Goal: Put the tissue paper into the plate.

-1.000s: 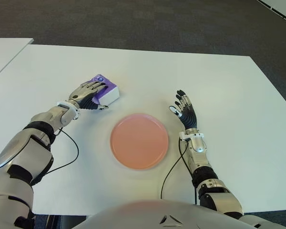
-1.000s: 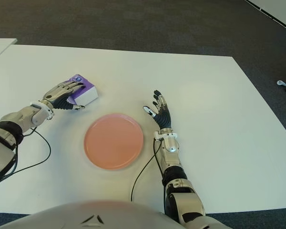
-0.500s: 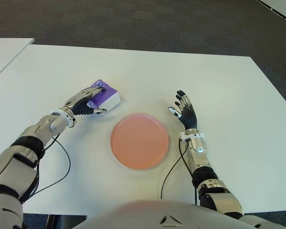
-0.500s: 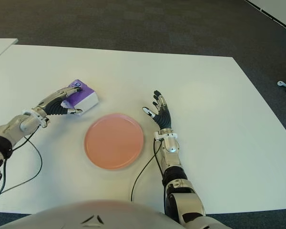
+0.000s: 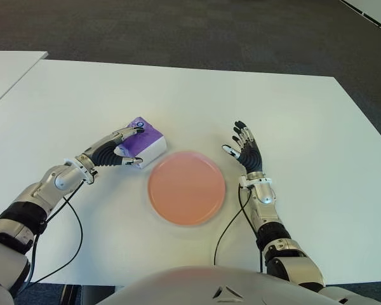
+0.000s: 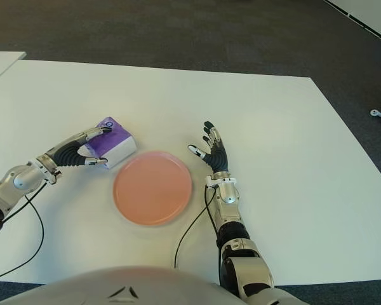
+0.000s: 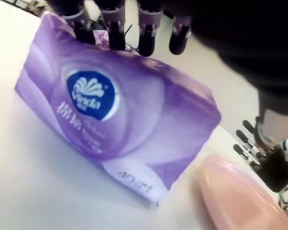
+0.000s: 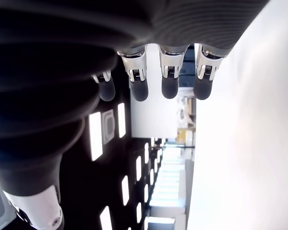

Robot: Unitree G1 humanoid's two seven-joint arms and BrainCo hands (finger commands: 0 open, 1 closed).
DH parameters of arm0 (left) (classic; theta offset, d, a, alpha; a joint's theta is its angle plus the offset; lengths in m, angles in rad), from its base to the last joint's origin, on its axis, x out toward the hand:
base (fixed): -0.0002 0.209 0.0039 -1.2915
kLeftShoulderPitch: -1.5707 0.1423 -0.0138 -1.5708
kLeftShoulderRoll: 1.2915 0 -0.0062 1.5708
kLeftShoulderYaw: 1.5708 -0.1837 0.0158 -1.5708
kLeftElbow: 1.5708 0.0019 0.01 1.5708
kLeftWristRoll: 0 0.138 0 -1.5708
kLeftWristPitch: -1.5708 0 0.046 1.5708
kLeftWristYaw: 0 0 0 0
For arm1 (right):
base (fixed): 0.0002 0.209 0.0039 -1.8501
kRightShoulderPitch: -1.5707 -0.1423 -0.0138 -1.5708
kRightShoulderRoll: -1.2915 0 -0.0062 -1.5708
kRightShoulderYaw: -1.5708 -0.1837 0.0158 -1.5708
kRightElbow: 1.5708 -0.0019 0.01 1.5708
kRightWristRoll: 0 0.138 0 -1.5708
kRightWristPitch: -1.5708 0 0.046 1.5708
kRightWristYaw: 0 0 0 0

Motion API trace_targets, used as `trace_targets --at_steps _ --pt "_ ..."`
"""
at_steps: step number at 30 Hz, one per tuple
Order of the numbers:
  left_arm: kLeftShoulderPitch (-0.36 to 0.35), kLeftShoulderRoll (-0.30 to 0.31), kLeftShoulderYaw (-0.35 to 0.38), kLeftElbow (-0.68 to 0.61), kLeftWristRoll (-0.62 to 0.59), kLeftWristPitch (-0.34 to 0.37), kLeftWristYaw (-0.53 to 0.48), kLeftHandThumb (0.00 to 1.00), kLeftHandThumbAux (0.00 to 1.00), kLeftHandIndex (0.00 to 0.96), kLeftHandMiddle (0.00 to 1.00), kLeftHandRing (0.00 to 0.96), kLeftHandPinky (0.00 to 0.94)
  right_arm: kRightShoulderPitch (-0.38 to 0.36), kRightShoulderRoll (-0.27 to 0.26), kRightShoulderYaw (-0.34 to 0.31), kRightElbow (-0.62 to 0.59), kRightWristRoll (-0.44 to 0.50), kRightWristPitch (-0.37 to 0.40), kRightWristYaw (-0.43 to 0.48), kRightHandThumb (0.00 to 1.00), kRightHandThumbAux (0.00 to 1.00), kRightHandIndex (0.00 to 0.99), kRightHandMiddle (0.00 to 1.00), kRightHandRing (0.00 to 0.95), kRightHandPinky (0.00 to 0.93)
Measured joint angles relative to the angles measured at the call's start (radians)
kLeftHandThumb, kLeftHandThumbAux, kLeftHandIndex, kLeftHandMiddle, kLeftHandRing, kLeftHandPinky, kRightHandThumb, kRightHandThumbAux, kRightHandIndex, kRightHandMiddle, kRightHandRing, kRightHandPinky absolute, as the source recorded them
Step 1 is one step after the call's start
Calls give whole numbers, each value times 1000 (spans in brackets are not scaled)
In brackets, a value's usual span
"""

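On the white table [image 5: 292,108], the left hand [image 5: 112,150] is open at the purple tissue pack [image 5: 145,142]. That pack sits just beside the pink plate [image 5: 186,187], at about ten o'clock from it. At three o'clock from the plate, the right hand [image 5: 246,150] holds nothing, its fingers spread wide.

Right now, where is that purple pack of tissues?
The purple tissue pack is at the open left hand, on the robot's left side of the white table, just beside the pink plate's rim and not yet on it.
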Motion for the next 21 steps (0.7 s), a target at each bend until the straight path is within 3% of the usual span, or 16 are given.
trace_targets --at_steps 10,21 --pt "62 5 35 -103 -18 58 -59 318 491 0 0 0 0 -4 1 -2 24 0 -29 9 0 740 0 0 0 0" --pt "73 5 51 -136 -17 95 -77 284 487 0 0 0 0 -5 2 -3 26 -1 -30 4 0 726 0 0 0 0"
